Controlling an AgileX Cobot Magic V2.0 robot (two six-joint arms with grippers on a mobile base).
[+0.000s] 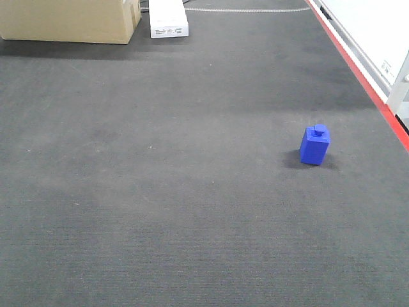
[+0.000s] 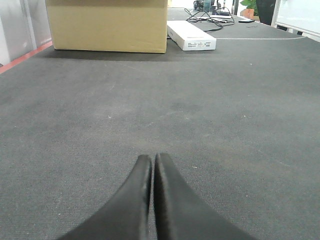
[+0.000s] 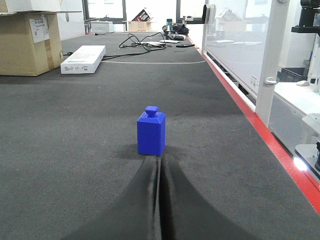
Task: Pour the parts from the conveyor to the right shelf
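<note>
One blue part (image 1: 315, 146) with a round knob stands upright on the dark grey conveyor (image 1: 160, 192), towards its right side near the red border stripe (image 1: 364, 83). In the right wrist view the same part (image 3: 151, 132) stands straight ahead of my right gripper (image 3: 160, 159), whose black fingers are pressed together and empty, their tips just short of the block's base. My left gripper (image 2: 152, 158) is shut too, well above bare belt with nothing between its fingers. The right shelf is out of view.
A cardboard box (image 1: 67, 19) and a flat white carton (image 1: 169, 18) lie at the belt's far end, with cables (image 3: 145, 42) behind them. A white side rail and clear panel (image 3: 240, 45) run along the belt's right edge.
</note>
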